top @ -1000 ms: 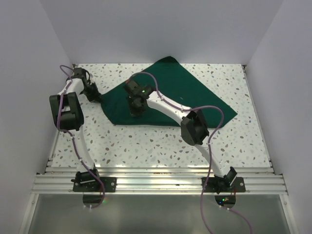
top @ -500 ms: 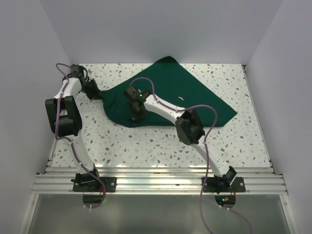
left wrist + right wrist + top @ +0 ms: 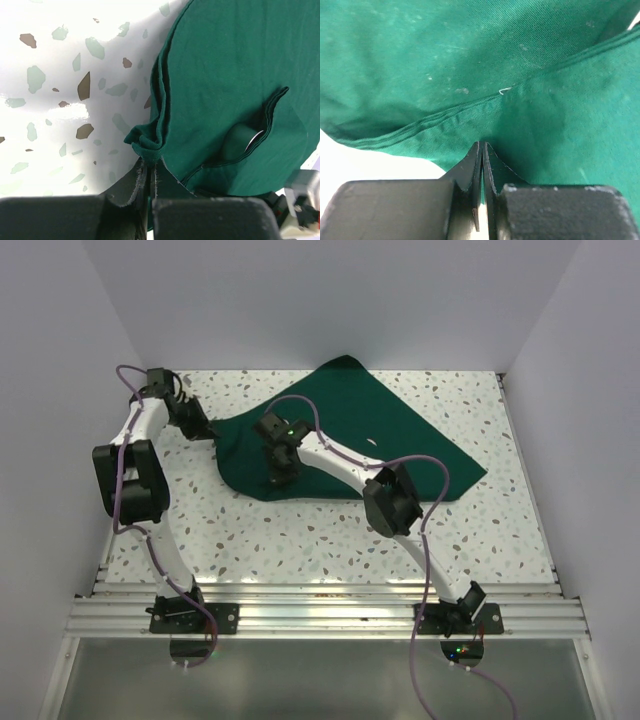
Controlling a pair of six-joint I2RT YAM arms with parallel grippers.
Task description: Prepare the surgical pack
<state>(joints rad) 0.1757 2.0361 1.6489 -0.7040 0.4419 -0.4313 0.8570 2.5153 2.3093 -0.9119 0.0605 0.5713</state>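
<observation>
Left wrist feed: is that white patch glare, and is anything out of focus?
Left wrist: yes, glare bleaches the table beside the sharp drape; right wrist: drape weave crisp, lower-left corner blown out white; top external: evenly lit, no blur.

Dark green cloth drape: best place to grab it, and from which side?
The dark green cloth drape is probably best taken at its bunched left corner, coming low from the left over the speckled table. The layered hems gather there into a thin raised ridge; the left gripper is shut on it.
</observation>
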